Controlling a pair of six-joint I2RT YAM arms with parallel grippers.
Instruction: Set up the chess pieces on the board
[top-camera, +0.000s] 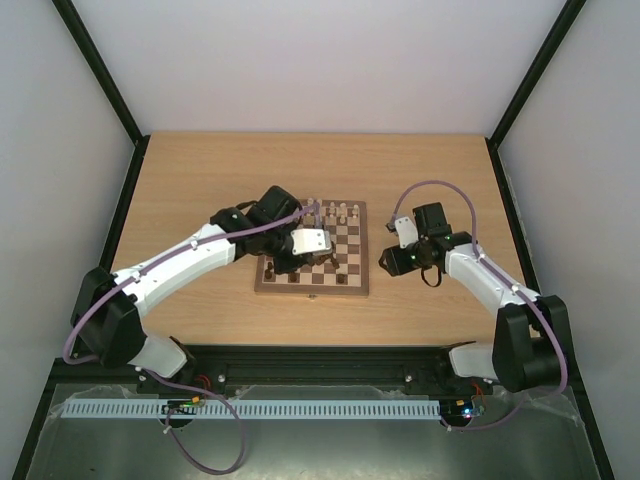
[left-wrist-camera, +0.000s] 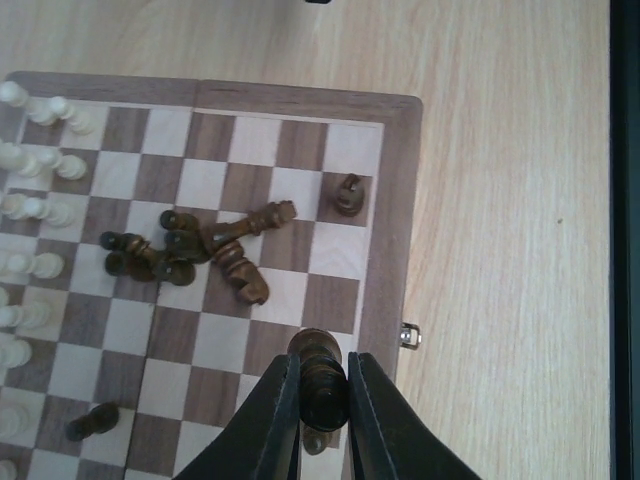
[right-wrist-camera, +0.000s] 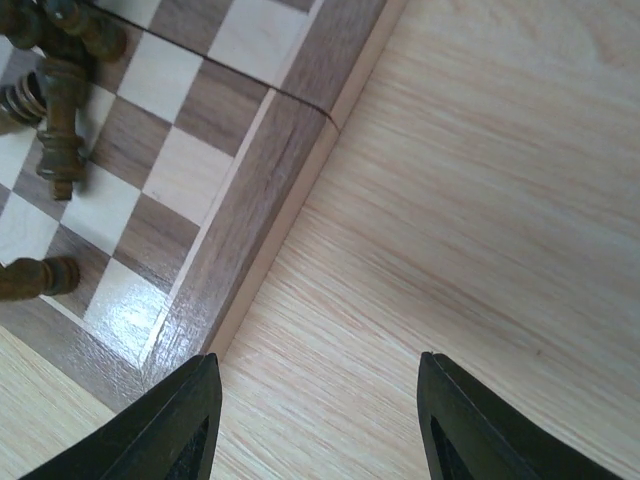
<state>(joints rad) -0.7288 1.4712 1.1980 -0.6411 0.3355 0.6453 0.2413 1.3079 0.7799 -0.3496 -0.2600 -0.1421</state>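
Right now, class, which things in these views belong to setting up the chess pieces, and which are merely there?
Job: board, pale pieces, toppled dark pieces, dark piece pinched in the left gripper, open right gripper.
Merely there: table, purple cables, black frame.

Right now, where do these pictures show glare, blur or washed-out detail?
Left wrist view: the pale pieces at the left edge are washed out; the dark piece in the left hand looks soft. Right wrist view: a sheen on the board near its corner. Top view: even light, everything tiny.
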